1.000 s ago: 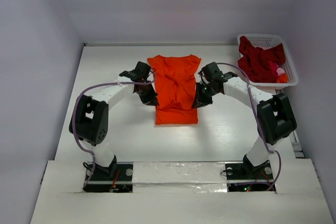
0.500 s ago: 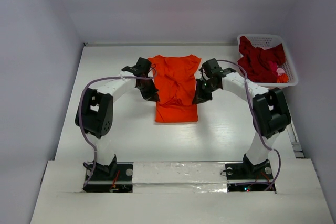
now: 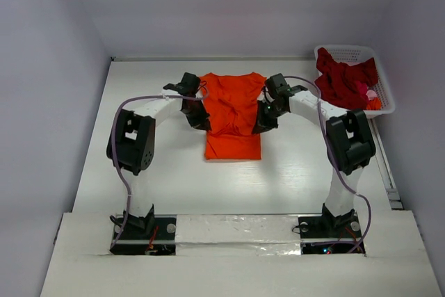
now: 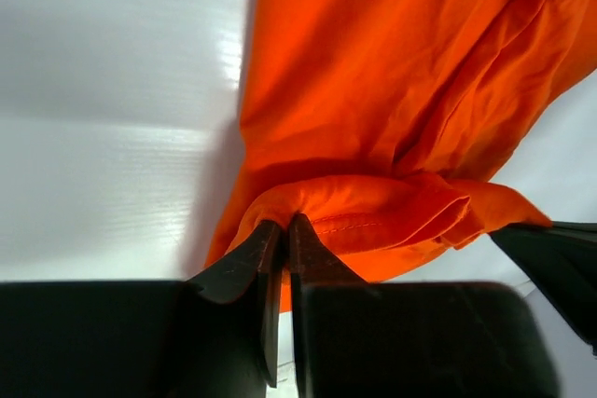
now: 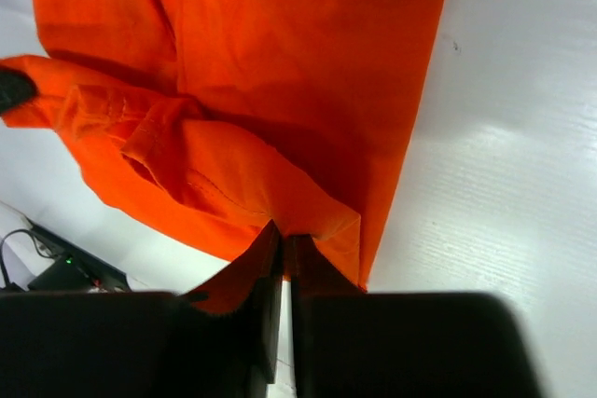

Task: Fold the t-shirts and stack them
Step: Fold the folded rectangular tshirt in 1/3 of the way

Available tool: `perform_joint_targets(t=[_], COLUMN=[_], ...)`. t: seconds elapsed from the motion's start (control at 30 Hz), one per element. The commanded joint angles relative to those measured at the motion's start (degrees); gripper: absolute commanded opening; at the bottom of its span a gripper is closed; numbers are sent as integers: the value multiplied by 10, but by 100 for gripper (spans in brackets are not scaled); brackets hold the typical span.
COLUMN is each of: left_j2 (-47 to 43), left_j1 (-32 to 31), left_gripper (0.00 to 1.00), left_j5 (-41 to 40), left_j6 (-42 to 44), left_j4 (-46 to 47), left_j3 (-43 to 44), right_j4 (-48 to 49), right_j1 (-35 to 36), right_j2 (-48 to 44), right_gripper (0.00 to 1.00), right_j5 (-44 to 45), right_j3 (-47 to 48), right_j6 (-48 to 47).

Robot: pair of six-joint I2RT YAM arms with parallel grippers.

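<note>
Orange t-shirt (image 3: 233, 113): one item, lying lengthwise at the centre of the top view on the white table (image 3: 153, 172), collar toward the upper edge, hem toward the lower.

My left gripper (image 4: 284, 226): fingers pinched fully together on a bunched, stitched fold at the shirt's left edge in the frame.

My right gripper (image 5: 283, 235): likewise clamped tight, on the matching fold at the right edge.

Dark red t-shirt (image 3: 344, 78) and pink t-shirt (image 3: 370, 94): heaped in the white basket (image 3: 354, 52), upper right, well apart from me.

Handling note, my judgement: a fold of the orange shirt is in hand. Both pinches should travel level and in step, with the cloth taut between them, so the edges land square. Release only once the layer lies flat. An uneven lift risks a skewed crease or a slipped fold.
</note>
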Motion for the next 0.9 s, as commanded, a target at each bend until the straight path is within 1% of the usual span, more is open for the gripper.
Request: perform_joint_targets(t=[0.0,0.07,0.1,0.13,0.17,0.2,0.23,0.27,0.33,0.43,0.5,0.53,0.57,0.6,0.67,0.7,0.73,0.77,0.8,0.83,0.87], left_j2=[3,5,6,7,8,11,11,11,12,11,3,-2,-6,-18,-35,-57,-69,-81,-100,-105,-106], left_j1=[10,15,15,15,21,21,26,26,32,44,44,44,44,44,44,44,44,44,44,44,44], left_gripper=[5,12,15,23,29,33,45,50,54,55,54,50,49,48,42,39,24,15,7,0,0], left_j5=[-1,-2,-3,-3,-2,-2,-1,-2,-3,-1,-7,-13,-18,-22,-34,-38,-44,-45,-44,-35,-29], left_j6=[10,12,12,13,14,14,15,15,15,12,13,16,21,28,35,37,38,38,38,39,41], left_j4=[-2,-4,-5,-5,-4,-3,0,4,13,20,14,10,-1,-7,-16,-19,-19,-18,-12,-10,-10], left_j3=[39,54,57,63,64,66,66,66,65,69,75,77,84,85,78,72,64,47,38,20,13], right_j4=[16,22,23,24,24,23,21,20,14,-5,-15,-14,-12,-8,-3,-2,1,1,2,3,2], right_j1=[-10,-10,-16,-16,-23,-23,-29,-29,-34,-34,-34,-34,-34,-34,-34,-29,-22,-22,-13,-3,-3], right_j2=[5,6,8,13,16,20,28,33,41,53,50,44,36,27,-9,-23,-47,-57,-64,-69,-68], right_gripper=[18,38,50,53,56,61,62,63,64,65,65,65,64,64,60,53,46,37,21,13,6], right_j5=[0,3,6,7,6,6,8,9,9,22,23,17,12,9,13,17,18,19,20,19,18], right_j3=[26,28,30,35,39,44,53,60,75,116,135,133,127,120,96,87,71,64,57,47,41], right_j6=[-8,-6,-5,-6,-7,-10,-12,-14,-18,-30,-33,-32,-30,-27,-23,-22,-20,-18,-16,-13,-11])
